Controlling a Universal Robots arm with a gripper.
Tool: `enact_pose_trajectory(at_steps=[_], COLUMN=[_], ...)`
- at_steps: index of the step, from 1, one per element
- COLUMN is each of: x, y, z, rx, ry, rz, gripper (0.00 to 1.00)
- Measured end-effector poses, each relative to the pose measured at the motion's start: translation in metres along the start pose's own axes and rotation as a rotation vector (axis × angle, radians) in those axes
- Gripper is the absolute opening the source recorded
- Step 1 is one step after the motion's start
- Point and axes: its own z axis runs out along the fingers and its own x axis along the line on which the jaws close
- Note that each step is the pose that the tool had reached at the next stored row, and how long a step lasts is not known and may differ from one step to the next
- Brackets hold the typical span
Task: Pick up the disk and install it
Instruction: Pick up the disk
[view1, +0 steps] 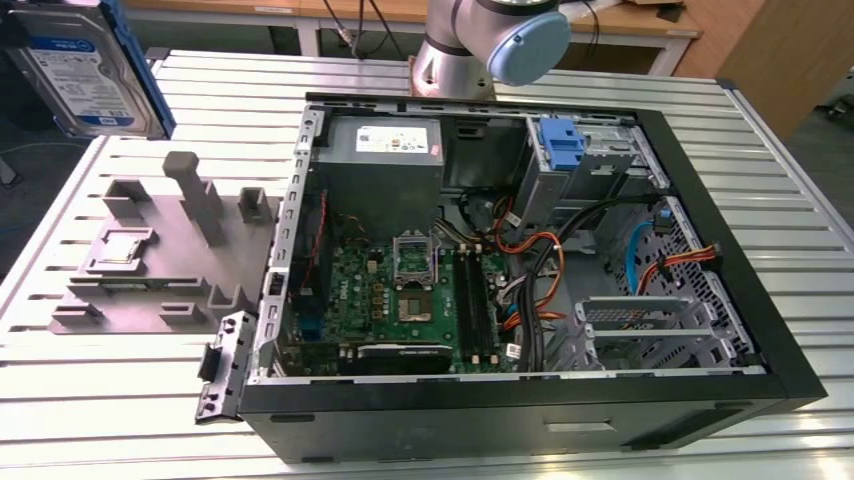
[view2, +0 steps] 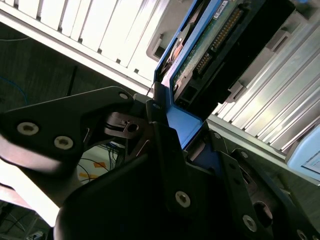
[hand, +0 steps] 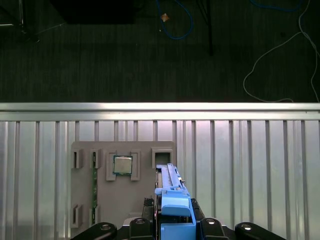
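The disk (view1: 83, 75) is hanging clear of the worktop (view1: 120, 420), outside the computer case (view1: 534, 410). It is off the case wall on the exterior view's left and above the grey fixture (view1: 134, 290), which is lying just beside that wall.

The tool (hand: 173, 224) is clamping the disk, with its fingers pressing on the blue carrier rails (view2: 185, 125) from opposite sides.

Handling, as a judgement: the disk is behaving as a rigid, dense body with smooth metal faces. It is likely sensitive to shock. The plastic rails are offering the safest hold, across the narrow width, and are keeping the fingers off the exposed circuit board (view2: 200, 52) and its connector row.

The long axis is running nearly upright, in line with the tool and pointing down toward the fixture. The labelled face is turning toward the exterior camera.

Inside the case, the blue latch (view1: 563, 145) is standing well apart from the disk.
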Motion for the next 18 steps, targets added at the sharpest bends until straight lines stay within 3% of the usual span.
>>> enact_pose_trajectory(at_steps=[18], x=[-0.0003], y=[0.0002], z=[-0.0067], rx=[0.0000], ry=[0.0000], rz=[0.000], gripper=[0.37])
